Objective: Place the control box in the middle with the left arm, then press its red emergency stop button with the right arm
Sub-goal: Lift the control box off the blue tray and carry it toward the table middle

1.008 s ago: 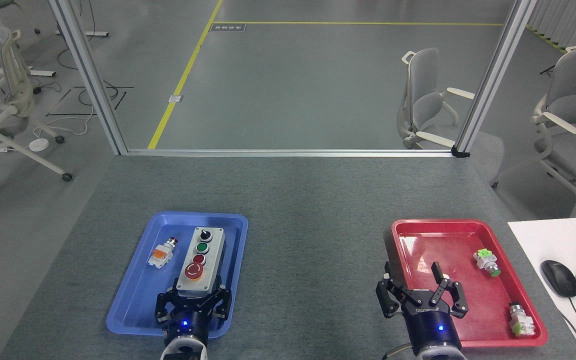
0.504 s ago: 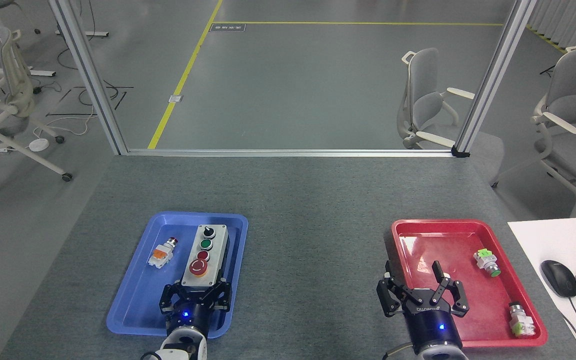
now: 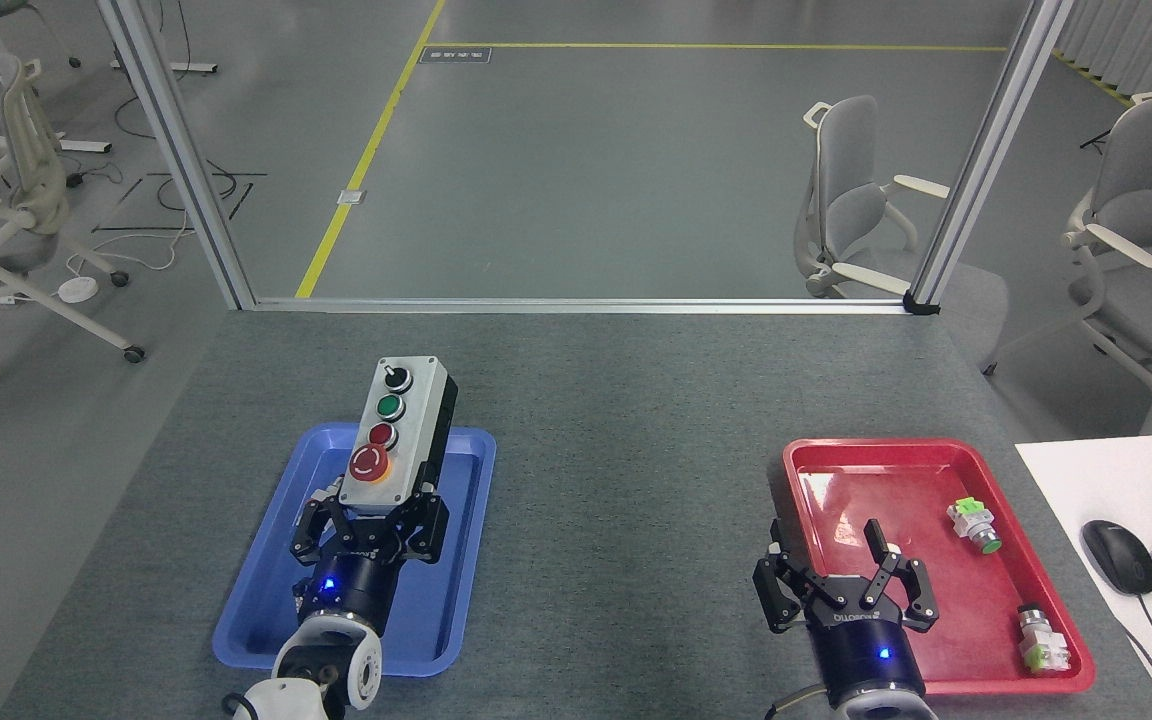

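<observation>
Above the blue tray (image 3: 266, 620), the left gripper (image 3: 376, 512) pinches the control box's (image 3: 398, 425) near end, seemingly lifted for carrying; right gripper (image 3: 841, 580) fingers spread.

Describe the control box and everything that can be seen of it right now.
The control box is an oblong light-grey case with a black base, apparently plastic. Along its top run a black knob, a green button, a small red button and, nearest the robot, the big red emergency stop button with white arrows and a yellow ring. The left gripper clamps its near end and holds it raised over the blue tray, its far end reaching past the tray's far rim. Nothing else touches it.
</observation>
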Robot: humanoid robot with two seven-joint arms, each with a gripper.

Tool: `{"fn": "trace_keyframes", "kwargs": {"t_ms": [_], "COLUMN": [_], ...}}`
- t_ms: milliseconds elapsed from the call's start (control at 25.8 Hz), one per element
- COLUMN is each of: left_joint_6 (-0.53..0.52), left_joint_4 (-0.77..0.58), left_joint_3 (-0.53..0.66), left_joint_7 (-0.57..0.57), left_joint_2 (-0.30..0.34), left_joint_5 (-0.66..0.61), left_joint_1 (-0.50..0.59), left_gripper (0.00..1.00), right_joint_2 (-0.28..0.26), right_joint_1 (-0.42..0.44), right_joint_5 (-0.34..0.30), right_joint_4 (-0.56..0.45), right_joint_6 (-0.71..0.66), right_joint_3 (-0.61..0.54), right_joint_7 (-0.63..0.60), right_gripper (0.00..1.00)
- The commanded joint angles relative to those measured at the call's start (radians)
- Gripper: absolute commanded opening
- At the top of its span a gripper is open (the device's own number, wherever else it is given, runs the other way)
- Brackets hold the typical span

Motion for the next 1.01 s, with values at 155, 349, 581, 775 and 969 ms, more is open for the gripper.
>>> {"fn": "trace_keyframes", "kwargs": {"t_ms": [155,349,581,775,969], "left_joint_6": [0.021,0.179,0.208,0.249,0.272], "left_joint_4": [-0.055,0.021,0.111,0.275,0.389], "left_joint_3": [-0.155,-0.351,-0.469,-0.561,-0.661], "left_joint_7": [0.007,0.007,0.007,-0.007,-0.012], "left_joint_2": [-0.133,-0.134,-0.136,-0.139,-0.14], "left_joint_5": [-0.011,-0.011,-0.008,-0.008,0.009], "left_joint_1": [0.042,-0.027,-0.084,-0.157,-0.223], "left_gripper": [0.0,0.0,0.0,0.0,0.0], "right_joint_2": [-0.006,-0.023,-0.029,-0.034,-0.034], "right_joint_1": [0.005,0.005,0.005,0.009,0.009], "right_joint_5": [-0.004,-0.007,-0.015,-0.027,-0.027], "right_joint_4": [0.0,0.0,-0.002,-0.018,-0.023], "right_joint_6": [-0.002,-0.002,-0.002,-0.005,-0.005], "right_joint_3": [-0.002,-0.004,-0.033,-0.036,-0.036], "right_joint_7": [-0.001,-0.001,-0.024,-0.026,-0.026], "right_gripper": [0.98,0.98,0.98,0.98,0.98]}}
